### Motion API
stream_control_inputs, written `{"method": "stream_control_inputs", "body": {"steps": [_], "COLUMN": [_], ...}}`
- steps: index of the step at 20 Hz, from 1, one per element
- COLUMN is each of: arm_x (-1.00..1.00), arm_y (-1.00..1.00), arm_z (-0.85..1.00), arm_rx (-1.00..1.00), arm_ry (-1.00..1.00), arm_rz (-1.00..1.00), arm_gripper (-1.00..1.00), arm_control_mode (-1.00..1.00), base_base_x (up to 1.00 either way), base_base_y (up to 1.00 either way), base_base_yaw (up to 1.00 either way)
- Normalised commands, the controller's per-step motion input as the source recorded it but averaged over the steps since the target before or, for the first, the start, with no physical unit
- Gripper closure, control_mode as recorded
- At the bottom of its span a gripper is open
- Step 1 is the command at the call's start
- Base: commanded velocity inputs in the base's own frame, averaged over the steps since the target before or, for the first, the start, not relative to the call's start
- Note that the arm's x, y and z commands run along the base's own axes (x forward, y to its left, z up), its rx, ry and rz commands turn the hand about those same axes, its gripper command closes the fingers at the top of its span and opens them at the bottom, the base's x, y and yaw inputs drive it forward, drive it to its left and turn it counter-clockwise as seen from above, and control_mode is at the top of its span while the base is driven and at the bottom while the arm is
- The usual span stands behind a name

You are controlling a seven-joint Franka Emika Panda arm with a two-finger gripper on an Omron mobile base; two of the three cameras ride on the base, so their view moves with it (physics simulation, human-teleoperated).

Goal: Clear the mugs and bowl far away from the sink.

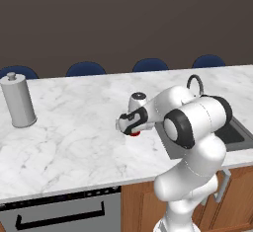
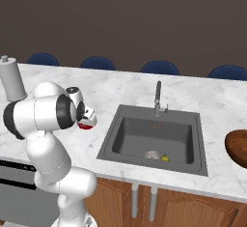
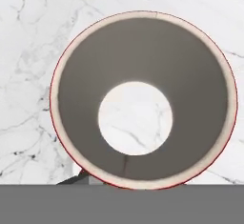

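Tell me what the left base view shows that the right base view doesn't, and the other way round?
Left base view alone: most of the grey oven door with a black handle under the counter. Right base view alone: the whole sink basin with its upright faucet, small scraps on the sink floor, and the brown wooden bowl at the right edge. Shared: the marble counter, the grey canister, blue chair backs, and the pincer down at the red mug.

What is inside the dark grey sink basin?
In the dark grey metal sink, a pale round item and a small yellow one lie near the front wall; what they are is unclear.
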Motion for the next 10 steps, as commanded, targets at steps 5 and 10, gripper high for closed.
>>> {"method": "stream_control_inputs", "body": {"steps": [5,10], "arm_x": [0.15,-0.22], "arm_y": [-0.09,-0.17], "arm_z": [-0.46,0.54], "arm_rx": [0.0,0.05], "arm_ry": [0.06,-0.12], "arm_rz": [0.0,0.02], "arm_gripper": [1.0,1.0], "arm_control_mode": [-1.0,-1.0], "base_base_x": [0.0,0.0], "base_base_y": [0.0,0.0], "base_base_yaw": [0.0,0.0]}}
